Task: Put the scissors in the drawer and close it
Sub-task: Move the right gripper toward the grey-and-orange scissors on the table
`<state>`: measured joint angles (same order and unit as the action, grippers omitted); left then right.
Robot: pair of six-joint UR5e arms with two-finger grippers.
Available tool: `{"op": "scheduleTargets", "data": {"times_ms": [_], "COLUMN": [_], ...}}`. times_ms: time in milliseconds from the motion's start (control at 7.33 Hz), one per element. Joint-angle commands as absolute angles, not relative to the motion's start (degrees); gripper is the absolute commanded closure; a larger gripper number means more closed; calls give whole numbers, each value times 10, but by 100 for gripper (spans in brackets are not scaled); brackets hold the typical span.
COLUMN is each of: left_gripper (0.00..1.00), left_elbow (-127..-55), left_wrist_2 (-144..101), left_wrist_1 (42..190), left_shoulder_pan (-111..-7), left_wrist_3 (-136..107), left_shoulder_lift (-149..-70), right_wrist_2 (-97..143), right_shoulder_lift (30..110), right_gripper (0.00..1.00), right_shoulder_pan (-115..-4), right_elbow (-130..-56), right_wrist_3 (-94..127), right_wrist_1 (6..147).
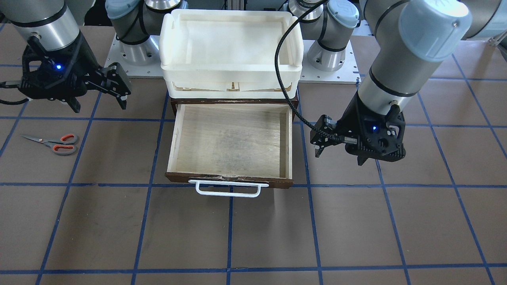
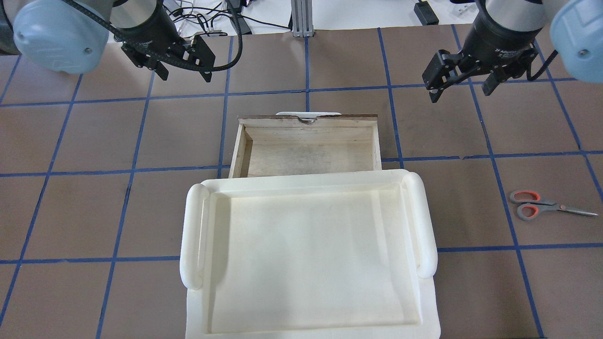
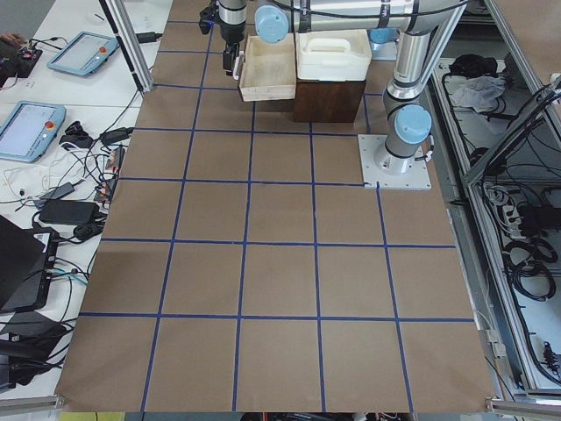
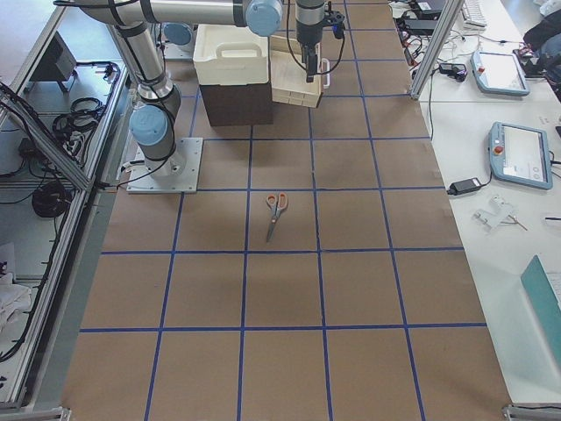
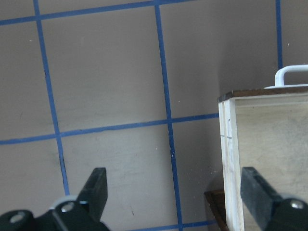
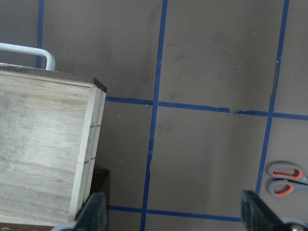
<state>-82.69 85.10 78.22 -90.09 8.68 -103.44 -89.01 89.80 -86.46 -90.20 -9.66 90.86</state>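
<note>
Scissors point(image 1: 53, 143) lie flat on the table point(image 1: 253, 237), well out from the drawer point(image 1: 172, 138) on its side toward the robot's right arm. The blades are closed and point away from the drawer, and the orange-lined handles face it. Nothing touches them.

From my remote station, the drawer stands pulled open, its pale plywood floor bare. Its white bar handle point(image 1: 228, 189) faces away from the robot. A white tray point(image 1: 166, 43) sits on top of the dark cabinet point(image 4: 235, 101) that the drawer slides from.

The right gripper point(image 1: 98, 102) hangs above the table on the scissors' side of the drawer. Its jaws are wide apart and hold nothing. Its wrist camera catches the drawer's front corner and, at the frame's edge, the scissor handles.

The left gripper point(image 1: 340, 155) hangs off the drawer's opposite side, near the front corner. Its jaws are likewise spread and empty, clear of the wood.
</note>
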Motion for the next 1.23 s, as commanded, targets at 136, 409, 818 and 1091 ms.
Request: {"op": "scheduleTargets", "data": {"times_ms": [136, 409, 818, 1091], "left_gripper": [0, 0, 0, 0], "left_elbow": [-767, -765, -774, -775], "left_wrist_2": [846, 852, 853, 854], "left_wrist_1": [771, 772, 810, 874], "left_shoulder_pan": [-927, -927, -906, -885], "left_wrist_3": [78, 79, 81, 82], "left_shoulder_lift": [-1120, -1129, -1102, -1058], "right_wrist_2": [-895, -896, -896, -916], "right_shoulder_lift": [867, 866, 856, 795], "right_gripper": [0, 0, 0, 0], "right_shoulder_pan": [-836, -755, -612, -544], "right_elbow": [-914, -991, -1092, -1124], "right_wrist_3": [-272, -458, -765, -967], "right_wrist_1": [853, 885, 1000, 1145]}}
